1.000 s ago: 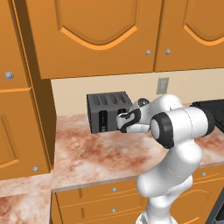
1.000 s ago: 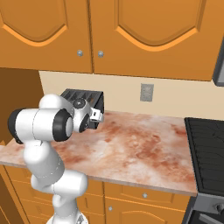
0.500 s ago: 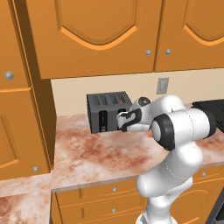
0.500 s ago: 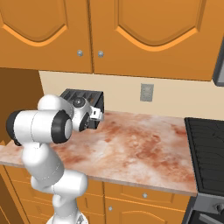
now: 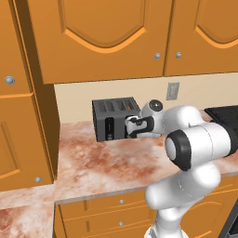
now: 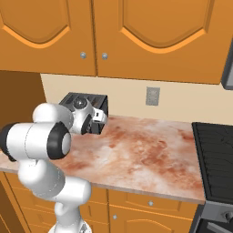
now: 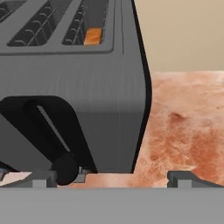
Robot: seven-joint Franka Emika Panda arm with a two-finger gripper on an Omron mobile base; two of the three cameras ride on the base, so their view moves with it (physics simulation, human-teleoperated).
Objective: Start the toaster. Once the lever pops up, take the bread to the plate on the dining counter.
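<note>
Toaster sits at the back of the counter with bread down in a slot, claw spread wide right at its front, so lever, pop-up and plate run all look undone.

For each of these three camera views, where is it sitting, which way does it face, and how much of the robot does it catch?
Left base view: behind the arm's left, looking forward and down at the dark grey boxy four-slot toaster on the reddish marbled counter; white arm rises lower right.
Right base view: behind its right, same toaster; arm lower left.
Hand view: on the hand, close to the toaster's black front panel, with the open gripper at the bottom.
All share the toaster.
</note>
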